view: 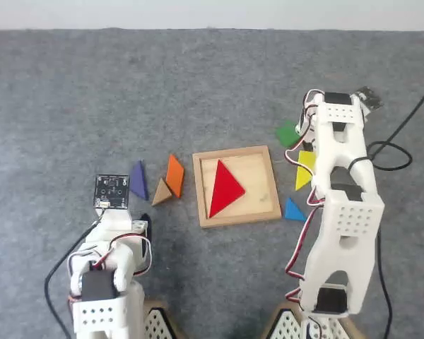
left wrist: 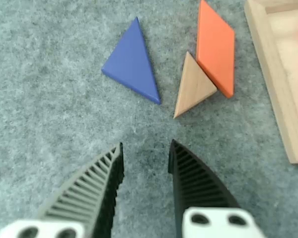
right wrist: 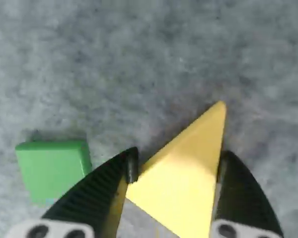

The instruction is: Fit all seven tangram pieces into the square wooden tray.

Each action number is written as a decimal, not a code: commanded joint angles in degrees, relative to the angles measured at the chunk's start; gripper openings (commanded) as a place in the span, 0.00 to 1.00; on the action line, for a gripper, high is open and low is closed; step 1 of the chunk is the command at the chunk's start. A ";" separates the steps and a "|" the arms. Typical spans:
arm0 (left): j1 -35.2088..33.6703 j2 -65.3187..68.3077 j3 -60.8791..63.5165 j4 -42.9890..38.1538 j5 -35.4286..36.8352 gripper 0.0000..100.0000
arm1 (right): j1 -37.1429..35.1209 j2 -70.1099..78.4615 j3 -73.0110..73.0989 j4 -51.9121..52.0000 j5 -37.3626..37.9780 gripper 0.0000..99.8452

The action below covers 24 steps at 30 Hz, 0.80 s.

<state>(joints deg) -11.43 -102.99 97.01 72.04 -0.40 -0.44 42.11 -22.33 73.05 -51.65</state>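
One piece, the large red triangle (view: 224,187), lies flat inside the square wooden tray (view: 233,150). The tray sits on the grey, felt-covered worktop (view: 92,92) between the two arms.

Three pieces lie off the tray's left side. An orange parallelogram (view: 174,175) is just beside the tray's rim. A small tan triangle (view: 161,191) touches the parallelogram along one edge. A violet-blue triangle (view: 138,180) is near the tan one but apart from it.

The left end effector (left wrist: 145,146) hangs over bare felt just short of this group. Its fingers are spread apart and hold nothing, and the tan triangle's tip points toward the gap between them.

On the tray's right side, a small light-blue triangle (view: 292,210) lies near the tray's near corner without touching it. A green square (view: 287,133) lies past the far corner.

The right arm stretches out alongside the tray, and the right end effector (right wrist: 179,161) is closing on the yellow triangle (right wrist: 181,173) — one black finger is at each of two edges, with the piece's point sticking out beyond the fingertips. The green square is close beside one finger. The yellow triangle is still on the felt.
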 commanded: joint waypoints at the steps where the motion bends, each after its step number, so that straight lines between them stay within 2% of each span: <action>1: -0.09 -1.05 -0.48 0.18 0.44 0.15 | -1.63 0.22 -1.58 1.89 -0.26 0.21; 6: -0.09 -1.05 -0.48 0.18 0.44 0.15 | -1.71 -4.44 -4.31 7.78 6.59 0.21; 9: -0.09 -1.05 -0.48 0.18 0.44 0.15 | -1.01 -8.04 -4.31 8.75 14.15 0.21; 14: -0.09 -1.05 -0.48 0.18 0.44 0.15 | -3.21 -10.59 -4.31 10.24 37.10 0.21; 16: -0.09 -1.05 -0.48 0.18 0.44 0.15 | -4.79 -10.59 -4.31 12.35 43.34 0.21; 19: -0.09 -1.05 -0.48 0.18 0.44 0.15 | -6.90 -9.98 -3.34 13.05 41.41 0.22; 24: -0.09 -1.05 -0.48 0.18 0.44 0.15 | -6.99 -6.90 -3.08 11.30 35.34 0.40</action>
<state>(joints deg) -11.43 -102.99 97.01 72.04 -0.40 -7.38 36.22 -24.62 85.19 -12.88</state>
